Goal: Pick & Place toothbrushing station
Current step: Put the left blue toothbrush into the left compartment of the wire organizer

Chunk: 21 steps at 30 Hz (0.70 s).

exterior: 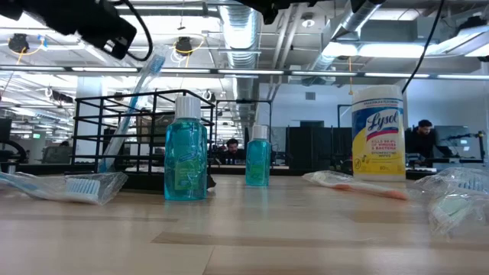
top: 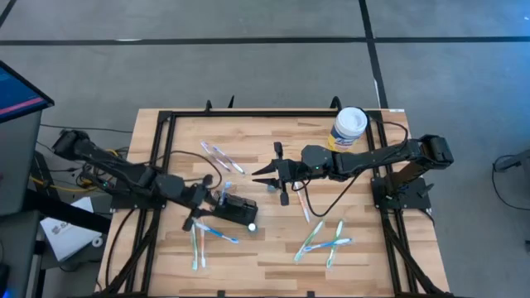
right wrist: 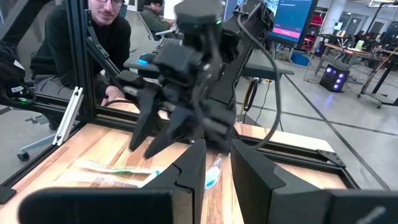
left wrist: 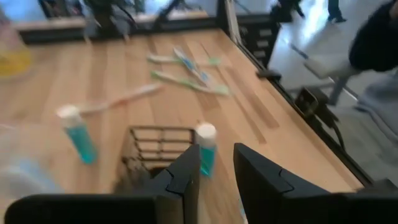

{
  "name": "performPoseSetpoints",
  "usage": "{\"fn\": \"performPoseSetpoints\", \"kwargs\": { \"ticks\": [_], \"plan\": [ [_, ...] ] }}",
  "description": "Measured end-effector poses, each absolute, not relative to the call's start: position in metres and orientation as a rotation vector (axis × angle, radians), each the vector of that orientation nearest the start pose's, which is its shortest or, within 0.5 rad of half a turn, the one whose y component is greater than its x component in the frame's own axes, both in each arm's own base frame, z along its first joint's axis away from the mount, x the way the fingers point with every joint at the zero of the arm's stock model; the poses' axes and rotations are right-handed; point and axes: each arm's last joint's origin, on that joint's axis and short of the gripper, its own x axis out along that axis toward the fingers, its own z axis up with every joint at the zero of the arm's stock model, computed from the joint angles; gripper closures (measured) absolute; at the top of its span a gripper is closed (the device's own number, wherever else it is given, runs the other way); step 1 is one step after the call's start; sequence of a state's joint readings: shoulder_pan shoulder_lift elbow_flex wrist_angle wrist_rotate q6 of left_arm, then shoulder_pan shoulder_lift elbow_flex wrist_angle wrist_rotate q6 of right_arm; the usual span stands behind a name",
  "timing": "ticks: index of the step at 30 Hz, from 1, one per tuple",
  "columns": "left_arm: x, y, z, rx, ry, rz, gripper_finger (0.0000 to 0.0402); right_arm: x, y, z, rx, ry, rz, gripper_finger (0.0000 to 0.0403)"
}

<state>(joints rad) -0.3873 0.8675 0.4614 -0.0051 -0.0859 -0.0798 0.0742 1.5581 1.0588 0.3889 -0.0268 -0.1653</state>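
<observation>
Flanking toothbrushing station (top: 238,206): mouthwash bottles (exterior: 186,159), wrapped toothbrushes (top: 320,242).

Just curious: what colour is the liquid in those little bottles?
Teal blue, under white caps; the nearer small bottle shows it best in the low view.

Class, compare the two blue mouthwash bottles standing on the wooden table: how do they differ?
In the low view, the nearer blue mouthwash bottle looks larger and stands before the black wire holder; the farther blue mouthwash bottle looks smaller and stands clear beside it. Both are upright with pale caps.
</observation>
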Motion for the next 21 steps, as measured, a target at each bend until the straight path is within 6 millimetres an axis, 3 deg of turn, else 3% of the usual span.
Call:
{"fn": "performPoseSetpoints", "kwargs": {
  "ticks": [10,21],
  "plan": [
    [0.193,-0.098,0.219,0.057,0.528,-0.317,0.0312,0.356,0.027,0.292,-0.167,0.102,0.109,0.0336],
    [0.202,-0.112,0.211,0.138,0.610,-0.255,0.0312,0.356,0.027,0.291,-0.167,0.110,0.110,0.0336]
  ]
}}
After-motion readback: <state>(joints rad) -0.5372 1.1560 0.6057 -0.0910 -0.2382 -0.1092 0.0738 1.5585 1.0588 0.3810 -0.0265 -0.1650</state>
